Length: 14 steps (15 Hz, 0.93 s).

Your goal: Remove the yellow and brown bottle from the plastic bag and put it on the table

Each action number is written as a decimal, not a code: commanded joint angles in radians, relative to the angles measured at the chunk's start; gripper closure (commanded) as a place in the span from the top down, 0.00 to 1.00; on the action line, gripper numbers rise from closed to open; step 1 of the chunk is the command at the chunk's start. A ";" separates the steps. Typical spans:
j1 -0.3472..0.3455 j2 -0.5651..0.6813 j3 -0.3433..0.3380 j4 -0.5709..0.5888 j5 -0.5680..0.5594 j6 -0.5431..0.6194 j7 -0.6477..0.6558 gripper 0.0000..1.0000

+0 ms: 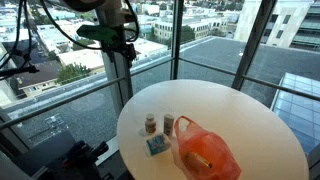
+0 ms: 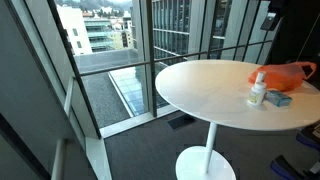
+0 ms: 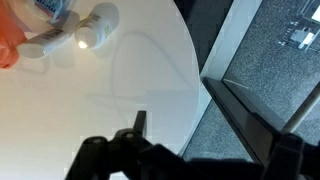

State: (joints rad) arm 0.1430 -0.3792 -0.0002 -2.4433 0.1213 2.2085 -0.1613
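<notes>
A round white desk (image 1: 262, 128) on one pedestal carries four things near one edge: an orange bag (image 1: 207, 153), a blue box (image 1: 157, 146) just beside it, and behind the box two pale bottles (image 1: 168, 123), both upright.

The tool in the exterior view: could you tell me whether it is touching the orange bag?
No, the tool hangs high up, well apart from the orange bag lying on the table.

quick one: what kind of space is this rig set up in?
Probably an upper-floor office or lounge, not a home: floor-to-ceiling windows looking out over city buildings, a round white pedestal table, and grey carpet.
</notes>
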 commanded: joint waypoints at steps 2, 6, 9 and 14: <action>-0.011 0.000 0.010 0.003 0.004 -0.003 -0.003 1.00; -0.029 0.007 0.016 0.021 -0.025 -0.002 0.026 1.00; -0.058 0.019 0.016 0.062 -0.060 -0.014 0.051 1.00; -0.128 0.056 0.010 0.121 -0.147 -0.030 0.131 1.00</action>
State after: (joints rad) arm 0.0590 -0.3619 0.0040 -2.3785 0.0251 2.2055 -0.0896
